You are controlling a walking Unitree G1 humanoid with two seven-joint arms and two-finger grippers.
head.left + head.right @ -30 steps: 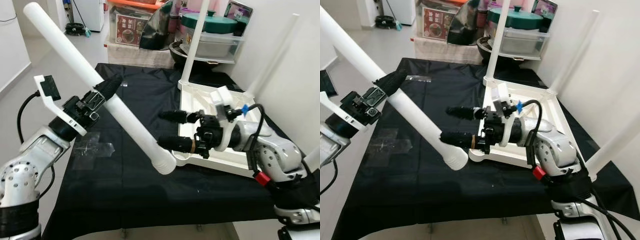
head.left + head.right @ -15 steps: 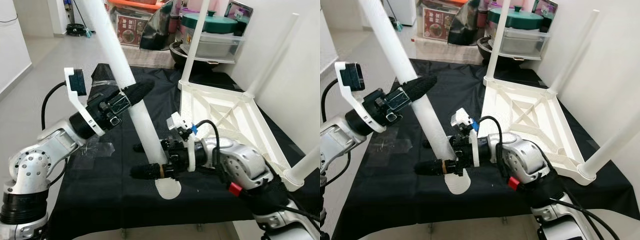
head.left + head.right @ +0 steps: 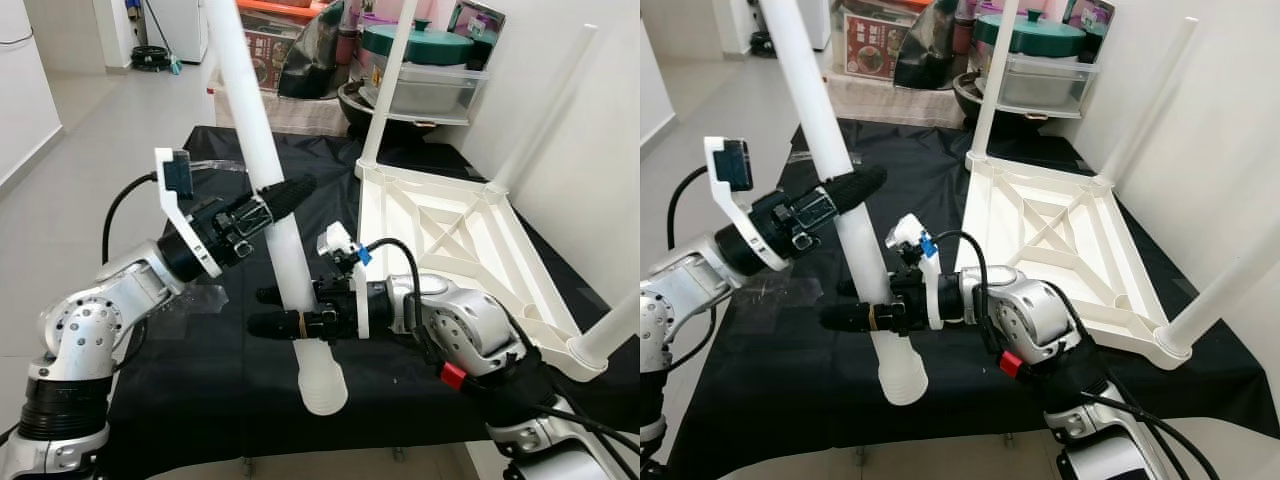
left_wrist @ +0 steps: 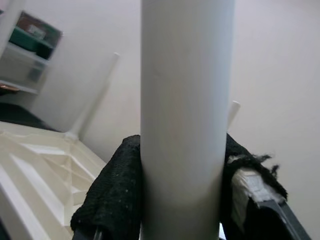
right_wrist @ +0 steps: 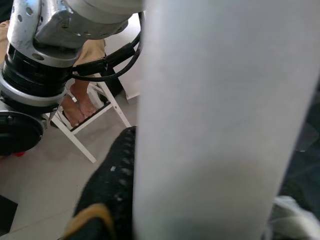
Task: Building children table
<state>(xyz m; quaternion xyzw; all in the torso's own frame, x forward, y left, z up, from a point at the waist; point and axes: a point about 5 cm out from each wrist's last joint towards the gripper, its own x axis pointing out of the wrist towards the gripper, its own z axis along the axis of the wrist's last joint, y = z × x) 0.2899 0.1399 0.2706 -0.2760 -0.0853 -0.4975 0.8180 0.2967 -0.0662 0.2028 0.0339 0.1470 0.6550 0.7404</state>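
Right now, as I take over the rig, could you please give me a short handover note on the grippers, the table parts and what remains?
Left gripper: shut on the loose white table leg, held at a slant above the black-covered table.
Right gripper: fingers either side of the same leg lower down, near its ribbed end; firmness of grip unclear.
Upside-down white tabletop lies to the robot's right, with three legs standing at its corners.
Done: three legs in place, fourth lifted.
Left: bring the leg to the tabletop's near left corner and fit it.
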